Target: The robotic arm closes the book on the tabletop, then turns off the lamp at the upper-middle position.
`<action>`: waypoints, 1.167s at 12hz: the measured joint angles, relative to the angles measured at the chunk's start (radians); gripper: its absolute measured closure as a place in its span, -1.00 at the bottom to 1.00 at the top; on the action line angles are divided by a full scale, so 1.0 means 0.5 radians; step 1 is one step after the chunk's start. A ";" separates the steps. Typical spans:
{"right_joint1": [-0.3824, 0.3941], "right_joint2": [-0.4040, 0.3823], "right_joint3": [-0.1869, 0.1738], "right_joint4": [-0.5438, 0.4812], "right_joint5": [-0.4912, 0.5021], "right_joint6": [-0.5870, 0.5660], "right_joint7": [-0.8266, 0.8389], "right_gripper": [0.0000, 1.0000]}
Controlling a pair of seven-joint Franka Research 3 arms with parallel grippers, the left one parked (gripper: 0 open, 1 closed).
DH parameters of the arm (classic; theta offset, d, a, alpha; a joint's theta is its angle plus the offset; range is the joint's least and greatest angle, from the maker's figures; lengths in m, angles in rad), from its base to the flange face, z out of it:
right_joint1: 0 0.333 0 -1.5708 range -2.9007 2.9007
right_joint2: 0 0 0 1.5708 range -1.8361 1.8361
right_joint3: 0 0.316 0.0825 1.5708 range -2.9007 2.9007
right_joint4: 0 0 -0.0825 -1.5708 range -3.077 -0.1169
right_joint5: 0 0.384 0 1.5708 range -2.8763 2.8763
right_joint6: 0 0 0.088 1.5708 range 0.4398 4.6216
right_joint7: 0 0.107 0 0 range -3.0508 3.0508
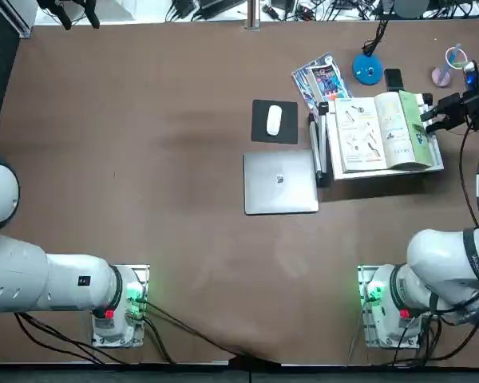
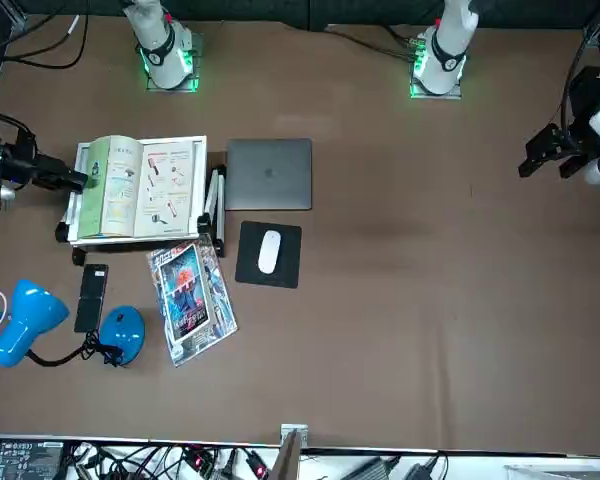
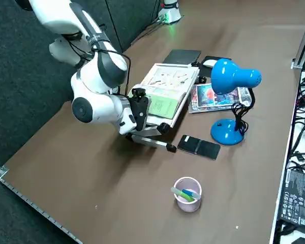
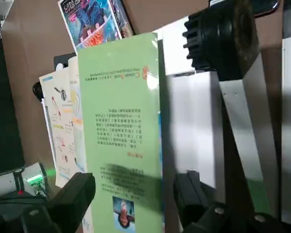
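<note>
The right gripper (image 4: 136, 187) is at the book's green-cover side, its two fingers apart. The wrist view shows this gap, with the green cover in line with it; whether they touch, I cannot tell.

The book (image 1: 375, 134) lies open on a white stand (image 1: 342, 164) with metal legs and black feet, on the brown counter (image 1: 184, 255). The top view shows its inner pages with small drawings; only the wrist view shows the printed text and small portrait photo on the green outer cover.

The desk lamp (image 3: 231, 76) shows its blue head above its round base in the right side view, while the top view shows the base and black stem but no head.

A pink-rimmed cup (image 3: 187, 203) holds a green marker (image 3: 182, 194) and a blue one; the right side view looks into it.

A black phone (image 3: 199, 147) lies between the stand and the lamp base. Glossy magazines (image 2: 192, 299) lie beside the stand, near the base. On the stand's other side are a closed grey laptop (image 1: 280, 182) and a white mouse (image 1: 274, 120) on a black pad (image 1: 259, 128).
</note>
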 joint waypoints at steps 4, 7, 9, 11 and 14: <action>0.001 0.045 0.007 -0.007 0.049 -0.010 -0.055 -1.00; 0.004 0.054 0.018 -0.007 0.062 -0.045 -0.064 -1.00; 0.005 0.056 0.026 -0.007 0.082 -0.077 -0.065 -1.00; 0.005 0.060 0.030 -0.008 0.098 -0.102 -0.066 -1.00; 0.005 0.073 0.033 -0.009 0.106 -0.132 -0.070 -1.00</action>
